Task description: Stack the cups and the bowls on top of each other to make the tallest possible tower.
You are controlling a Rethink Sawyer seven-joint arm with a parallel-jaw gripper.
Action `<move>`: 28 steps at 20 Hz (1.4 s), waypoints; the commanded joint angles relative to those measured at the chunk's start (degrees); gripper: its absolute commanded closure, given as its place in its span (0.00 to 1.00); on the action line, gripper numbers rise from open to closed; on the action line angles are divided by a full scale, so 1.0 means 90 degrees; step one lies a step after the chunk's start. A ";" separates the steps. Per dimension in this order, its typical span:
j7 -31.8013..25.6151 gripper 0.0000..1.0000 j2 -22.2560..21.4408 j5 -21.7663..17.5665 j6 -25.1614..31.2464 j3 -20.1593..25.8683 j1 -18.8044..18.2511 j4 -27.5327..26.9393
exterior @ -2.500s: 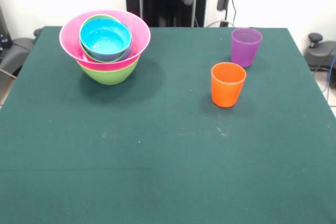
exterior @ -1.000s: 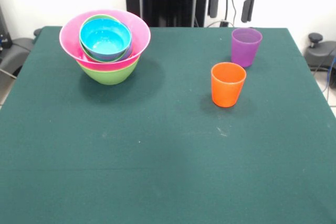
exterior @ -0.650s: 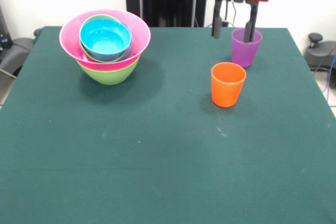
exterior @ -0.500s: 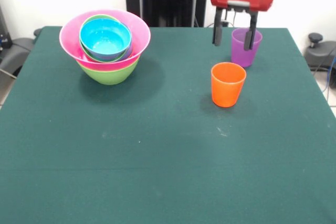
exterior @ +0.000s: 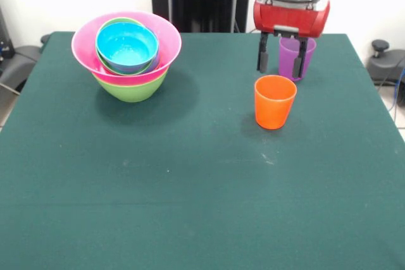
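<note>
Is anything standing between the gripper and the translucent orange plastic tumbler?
Nothing visible does. The open gripper hangs just above and behind the orange tumbler, with the purple tumbler behind its fingers, not between them.

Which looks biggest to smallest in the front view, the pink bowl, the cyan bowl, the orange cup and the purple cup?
1. pink bowl, widest by far
2. cyan bowl, nested inside it
3. orange cup
4. purple cup

The cups may match: the purple one stands farther back, partly behind the gripper.

open tool [exterior: 280, 62] hangs above orange cup [exterior: 274, 102], before purple cup [exterior: 296, 56].
</note>
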 commanded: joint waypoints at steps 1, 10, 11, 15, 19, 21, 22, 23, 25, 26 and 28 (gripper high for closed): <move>0.0600 0.00 0.0572 -0.0180 -0.0470 0.0400 0.0174 0.0301; 0.0680 0.00 0.1051 -0.0145 -0.0979 0.0429 0.0229 0.0247; 0.0658 0.00 0.1053 -0.0144 -0.0973 0.0428 0.0224 0.0237; 0.0578 0.00 0.1094 -0.0150 -0.0995 0.0457 0.0182 0.0202; 0.0533 0.00 0.1090 -0.0138 -0.0974 0.0492 0.0153 0.0211; 0.0525 0.00 0.1118 -0.0142 -0.0997 0.0512 0.0139 0.0209; 0.0526 0.00 0.1116 -0.0144 -0.1009 0.0531 0.0124 0.0232; 0.0546 0.00 0.1124 -0.0135 -0.1010 0.0515 0.0141 0.0242; 0.0579 0.00 0.1121 -0.0090 -0.0878 0.0474 0.0183 0.0299; 0.0629 0.00 0.1127 -0.0062 -0.0881 0.0490 0.0196 0.0372; 0.0799 0.00 0.1166 -0.0012 -0.1043 0.0473 0.0282 0.0503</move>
